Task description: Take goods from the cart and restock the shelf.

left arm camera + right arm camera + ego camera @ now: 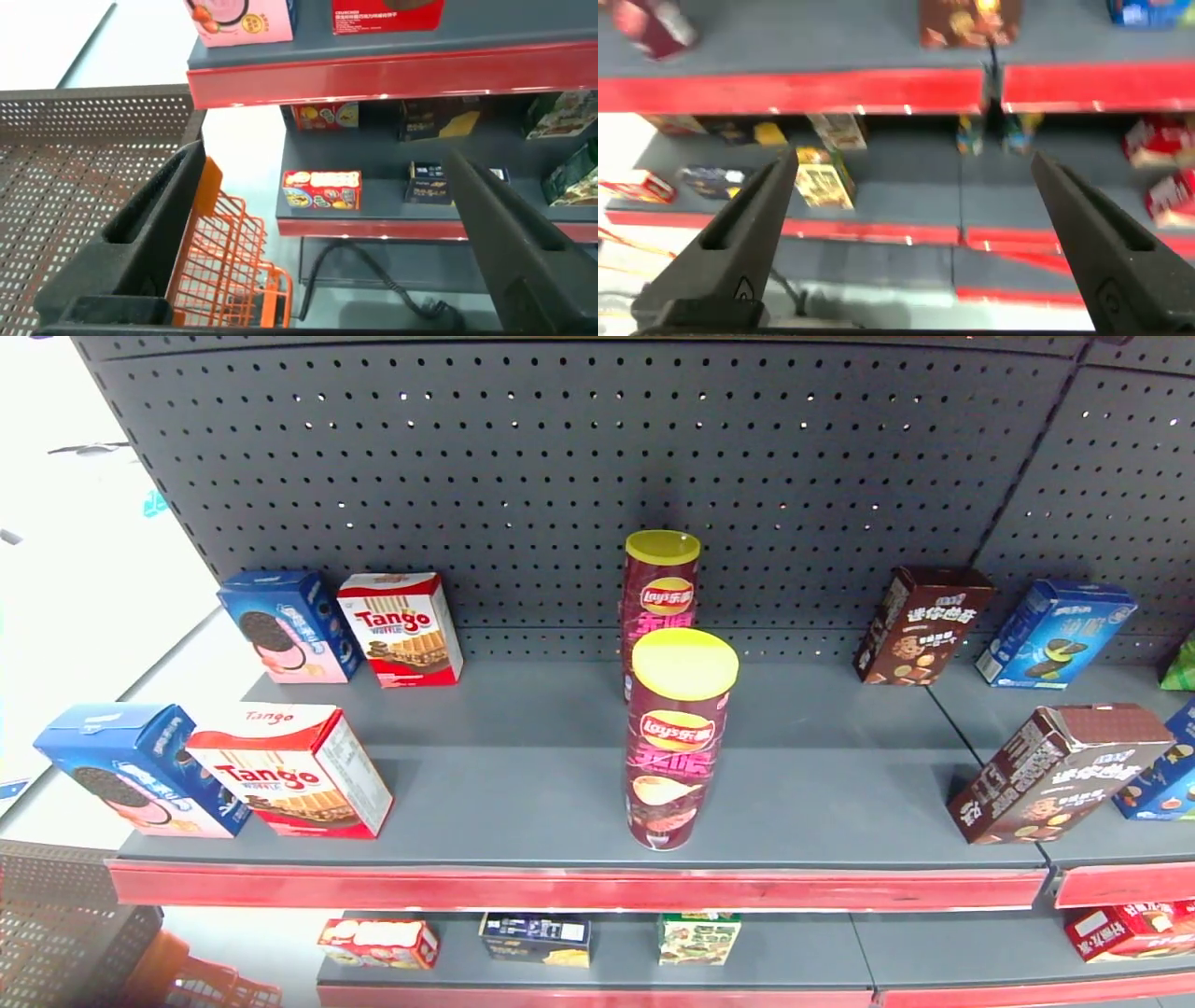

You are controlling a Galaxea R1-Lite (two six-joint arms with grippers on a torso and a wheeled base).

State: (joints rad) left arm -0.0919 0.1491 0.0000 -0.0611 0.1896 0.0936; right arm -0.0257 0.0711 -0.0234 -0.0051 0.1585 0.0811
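A yellow-lidded chip can (pixel 680 737) stands upright near the front of the grey shelf (pixel 523 784), with a 2nd can (pixel 661 593) behind it. The left gripper (pixel 318 252) and right gripper (pixel 920 243) hang low, jaws spread and empty. The orange cart (pixel 234 252) sits below the left gripper. The robot seems between placements, and the next move calls for fetching another item from the cart.

Bright light, washed-out glare at left, soft shadows, bowed edges

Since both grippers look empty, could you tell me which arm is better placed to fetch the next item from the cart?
Probably left: the open left gripper hangs near the orange wire basket, while the open right gripper faces the lower shelves.
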